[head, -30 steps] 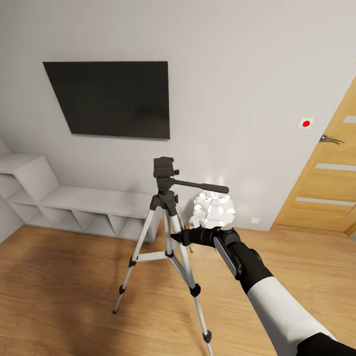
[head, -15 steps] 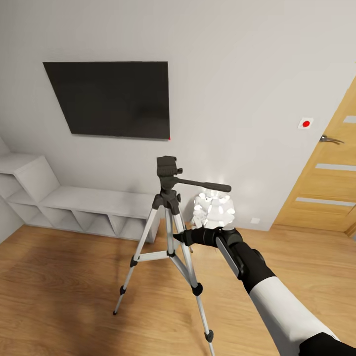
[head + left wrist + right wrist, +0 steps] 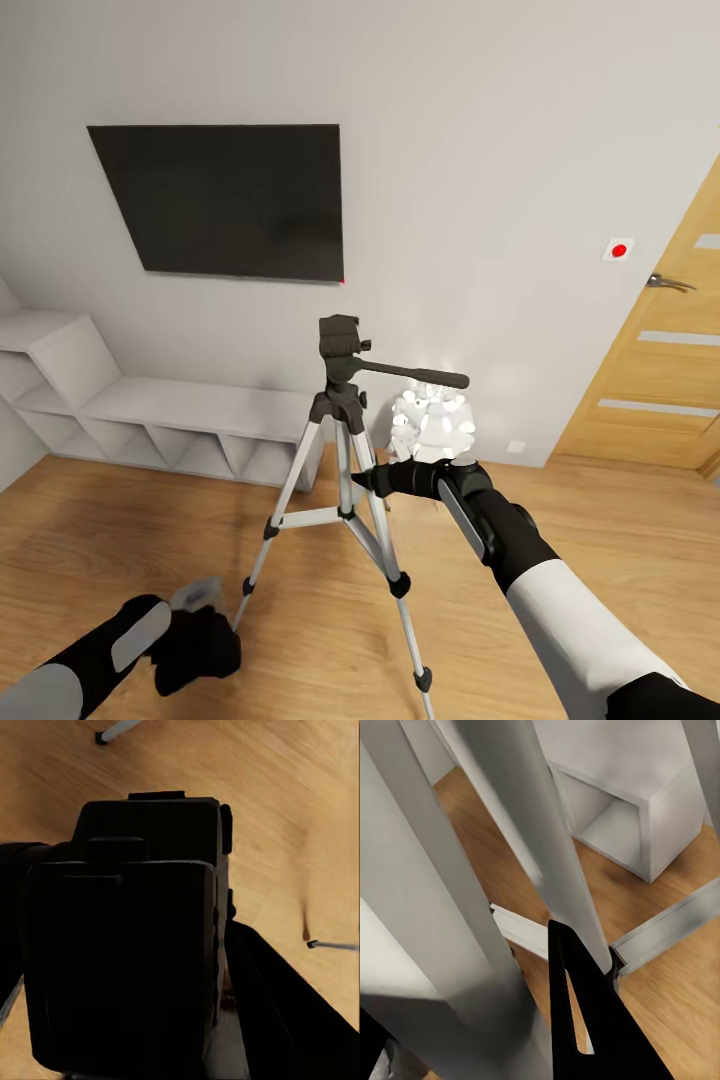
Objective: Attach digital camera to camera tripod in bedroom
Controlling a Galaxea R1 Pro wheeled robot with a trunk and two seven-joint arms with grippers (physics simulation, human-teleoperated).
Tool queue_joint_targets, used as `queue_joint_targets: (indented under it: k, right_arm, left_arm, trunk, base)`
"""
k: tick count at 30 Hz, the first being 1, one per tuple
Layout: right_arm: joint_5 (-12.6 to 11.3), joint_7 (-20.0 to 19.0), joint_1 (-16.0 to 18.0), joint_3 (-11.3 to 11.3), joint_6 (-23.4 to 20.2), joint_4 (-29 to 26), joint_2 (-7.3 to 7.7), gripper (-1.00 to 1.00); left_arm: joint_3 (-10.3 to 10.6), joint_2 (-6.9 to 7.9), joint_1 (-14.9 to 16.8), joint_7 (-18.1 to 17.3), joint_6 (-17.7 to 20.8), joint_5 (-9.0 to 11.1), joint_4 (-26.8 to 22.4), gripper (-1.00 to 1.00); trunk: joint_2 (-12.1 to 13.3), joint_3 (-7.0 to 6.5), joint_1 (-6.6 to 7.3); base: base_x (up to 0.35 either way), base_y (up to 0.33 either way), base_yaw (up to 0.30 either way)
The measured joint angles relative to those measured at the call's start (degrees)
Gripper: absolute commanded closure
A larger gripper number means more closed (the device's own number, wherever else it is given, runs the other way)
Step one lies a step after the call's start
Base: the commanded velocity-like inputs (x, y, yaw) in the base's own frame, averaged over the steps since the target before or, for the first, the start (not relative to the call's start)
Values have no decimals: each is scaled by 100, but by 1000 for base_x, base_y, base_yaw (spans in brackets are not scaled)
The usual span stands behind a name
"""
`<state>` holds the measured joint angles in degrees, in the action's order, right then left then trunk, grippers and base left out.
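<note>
Currently, the digital camera (image 3: 142,937) is held in the left gripper (image 3: 195,650); a leg of the camera tripod (image 3: 345,470) is clasped by the right gripper (image 3: 370,480).

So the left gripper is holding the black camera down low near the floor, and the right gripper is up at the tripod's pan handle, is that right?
Not quite. The right gripper is not at the pan handle; the head view shows it lower, at the camera tripod's legs below the head. The rest stands: the left gripper holds the digital camera low over the floor.
</note>
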<state>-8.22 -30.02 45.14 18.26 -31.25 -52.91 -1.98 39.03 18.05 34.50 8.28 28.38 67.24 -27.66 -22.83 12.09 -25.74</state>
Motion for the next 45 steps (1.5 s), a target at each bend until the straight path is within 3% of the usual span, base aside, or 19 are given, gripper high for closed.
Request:
queue_joint_targets:
  k: [1, 2, 6, 13, 19, 33, 34, 35, 36, 37, 38, 39, 40, 41, 42, 43, 45]
  right_arm:
    - [-4, 1, 0, 0, 1, 1, 1, 100]
    - [-28, 31, 2, 20, -8, 15, -16, 100]
    - [-34, 32, 2, 19, -6, 11, -11, 100]
    - [-80, 30, 2, 20, 7, 6, 19, 100]
    - [-116, 23, 2, 19, -2, -6, 46, 100]
    - [-96, 5, -2, 17, -75, -81, 65, 100]
    - [-19, 3, -1, 26, -397, -281, 64, 100]
    - [-4, 2, 0, 19, -414, -289, 64, 100]
    - [-3, 3, 0, 19, -424, -301, 64, 100]
    - [-8, 6, 0, 18, -426, -306, 64, 100]
    - [-13, 5, 0, 15, -420, -294, 66, 100]
    - [-14, 5, 1, 16, -430, -297, 67, 100]
    - [-15, 7, 0, 14, -451, -313, 71, 100]
    - [-17, 8, 0, 13, -454, -316, 71, 100]
    - [-7, 8, 0, 12, -482, -349, 72, 100]
    - [-18, 9, 0, 12, -460, -322, 72, 100]
    - [-15, 9, 0, 12, -464, -328, 73, 100]
  left_arm:
    - [-167, 84, 245, 141, 176, 14, -32, 100]
    - [-134, 50, 273, 187, 203, 69, -1, 100]
    - [9, -31, 186, 239, 285, 45, 131, 100]
    - [256, -219, -55, 221, 43, -37, 361, 100]
    - [202, -414, -111, 211, -173, -61, 550, 100]
    - [-227, 43, 3, 273, 181, -66, 97, 100]
    - [-230, 513, 162, 274, 1686, 78, -536, 100]
    - [-799, 903, 343, 277, 1944, -213, -978, 100]
    - [-2187, 897, 420, 275, 1943, -72, -1426, 100]
    - [-3380, 827, 539, 267, 1938, 23, -2310, 100]
    - [-3708, 735, 643, 258, 1928, -52, -3633, 100]
    - [-3727, 663, 660, 260, 1873, 162, -4429, 100]
    - [-3904, 434, 731, 267, 1599, 118, -4353, 100]
    - [-3982, 381, 740, 278, 1505, 36, -3738, 100]
    - [-4158, 297, 754, 275, 1314, -121, -3447, 100]
    - [-4311, 218, 767, 259, 1075, 41, -3495, 100]
    - [-4476, 69, 775, 223, 786, 55, -3455, 100]
  trunk:
    - [0, 0, 0]
    - [0, -1, 0]
    - [0, -1, 0]
    - [0, -1, 0]
    - [0, -1, 0]
    - [3, -1, -1]
    - [3, 0, -1]
    - [0, -2, 0]
    - [2, -1, -1]
    - [3, -1, -2]
    - [0, -2, 0]
    - [-1, -2, 0]
    - [-1, -2, 0]
    - [-1, -1, 1]
    - [4, 0, -2]
    - [0, -2, 0]
    - [1, -1, -1]
  base:
    - [0, 0, 0]
    - [0, 0, 0]
    - [0, 0, 0]
    - [0, 0, 0]
    - [0, 0, 0]
    - [0, 0, 0]
    - [0, 0, 0]
    - [0, 0, 0]
    - [0, 0, 0]
    - [0, 0, 0]
    - [0, 0, 0]
    - [0, 0, 0]
    - [0, 0, 0]
    - [0, 0, 0]
    - [0, 0, 0]
    - [0, 0, 0]
    - [0, 0, 0]
